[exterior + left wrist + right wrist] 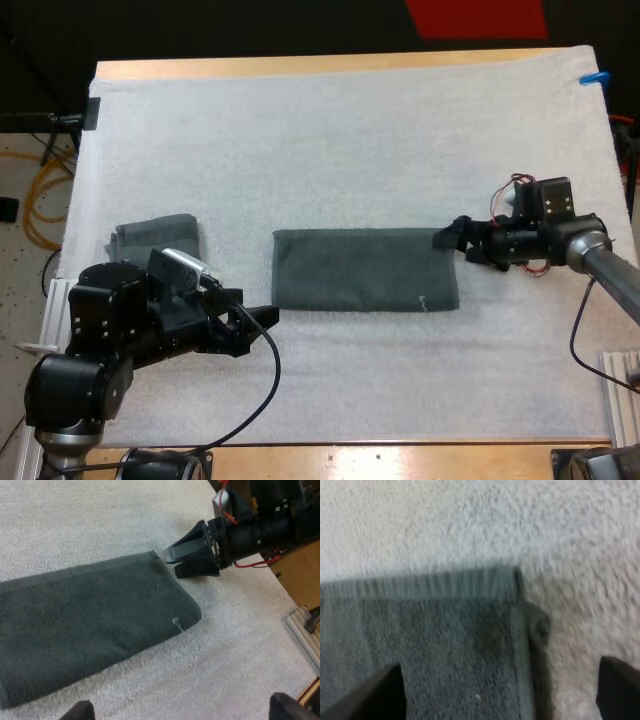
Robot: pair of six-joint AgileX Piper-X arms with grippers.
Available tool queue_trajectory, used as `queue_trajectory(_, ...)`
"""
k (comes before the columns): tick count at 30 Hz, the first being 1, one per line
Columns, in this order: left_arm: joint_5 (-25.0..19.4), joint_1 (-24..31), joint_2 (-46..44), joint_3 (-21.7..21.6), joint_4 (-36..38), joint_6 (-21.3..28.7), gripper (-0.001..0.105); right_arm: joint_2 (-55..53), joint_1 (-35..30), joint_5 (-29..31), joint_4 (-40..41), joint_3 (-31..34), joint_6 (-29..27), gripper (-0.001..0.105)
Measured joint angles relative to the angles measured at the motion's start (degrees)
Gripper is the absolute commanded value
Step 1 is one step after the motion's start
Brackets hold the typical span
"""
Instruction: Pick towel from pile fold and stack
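A: Why does the flat, folded dark grey-green towel [365, 270] lie at frame centre?
B: Likely for another fold. The right gripper [450, 238] straddles its right corner, fingers apart. The left gripper [262, 316] hovers released at its lower left.

**Dark grey-green on white**

You have a dark grey-green towel [365, 270], plain all over, with a ribbed hem [420, 585] in a slightly lighter tone of the same shade. A small white thread [177, 624] stands out against its dark pile. The smaller towel [157, 238] is the same grey-green. Under both, the mat [350, 130] is white with a fine pebbled grain. The table [300, 66] shows light brown wood. Your left gripper [262, 315] and right gripper [452, 240] are black.
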Motion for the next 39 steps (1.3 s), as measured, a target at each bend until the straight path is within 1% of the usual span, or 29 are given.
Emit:
queue_trajectory(8, 0.4, 0.0, 0.0, 0.0, 0.0, 0.0, 0.067, 2.3, 3.7, -1.0, -0.2, -1.7, 0.0, 0.075)
queue_trajectory(13, 0.9, 0.0, 0.0, 0.0, 0.0, -0.1, 0.067, 2.7, 6.5, -3.2, -0.4, -1.8, 1.9, 0.075)
queue_trajectory(17, 1.0, 0.0, 0.0, 0.0, 0.0, -0.1, 0.067, 2.9, 7.0, -4.2, 0.6, -1.8, 2.2, 0.073)
queue_trajectory(18, 1.0, 0.0, 0.0, 0.0, 0.0, -0.1, 0.067, 2.9, 7.0, -4.1, 1.0, -1.8, 2.2, 0.069)
queue_trajectory(20, 1.0, 0.0, 0.0, 0.0, 0.0, -0.1, 0.067, 2.9, 7.0, -3.5, 1.9, -1.8, 2.0, 0.055)
queue_trajectory(21, 1.0, 0.0, 0.0, 0.0, 0.0, -0.1, 0.067, 2.9, 7.0, -2.7, 2.3, -1.8, 2.0, 0.044)
queue_trajectory(22, 1.1, 0.0, 0.0, 0.0, 0.0, -0.1, 0.067, 3.1, 7.0, -2.1, 2.8, -1.8, 2.0, 0.029)
queue_trajectory(23, 1.3, 0.0, 0.0, 0.0, 0.0, -0.1, 0.067, 3.3, 7.0, -1.4, 3.1, -1.8, 2.0, 0.023)
queue_trajectory(24, 1.7, 0.0, 0.0, 0.0, 0.0, -0.1, 0.067, 3.4, 7.0, -0.8, 3.2, -1.8, 2.0, 0.008)
queue_trajectory(25, 2.1, 0.0, 0.0, 0.0, 0.0, -0.1, 0.067, 3.4, 7.0, -0.3, 3.4, -1.8, 1.8, 0.001)
queue_trajectory(28, 2.4, 0.0, 0.0, 0.0, 0.0, -0.3, 0.067, 3.4, 7.0, 1.0, 4.0, -1.8, 0.4, 0.001)
queue_trajectory(30, 2.5, 0.0, 0.0, 0.0, 0.0, -0.3, 0.067, 3.0, 7.0, 2.8, 5.1, -1.8, -1.2, 0.001)
queue_trajectory(32, 2.9, 0.0, 0.0, 0.0, 0.0, -0.3, 0.067, 1.5, 7.0, 7.3, 8.1, -1.9, -3.9, 0.001)
queue_trajectory(34, 3.4, 0.0, 0.0, 0.0, 0.0, -0.3, 0.067, -0.8, 7.2, 12.5, 12.2, -2.6, -7.6, 0.001)
queue_trajectory(39, 3.6, 0.0, 0.0, 0.0, 0.0, -0.3, 0.067, -6.9, 7.2, 28.8, 23.7, -6.4, -18.6, 0.001)
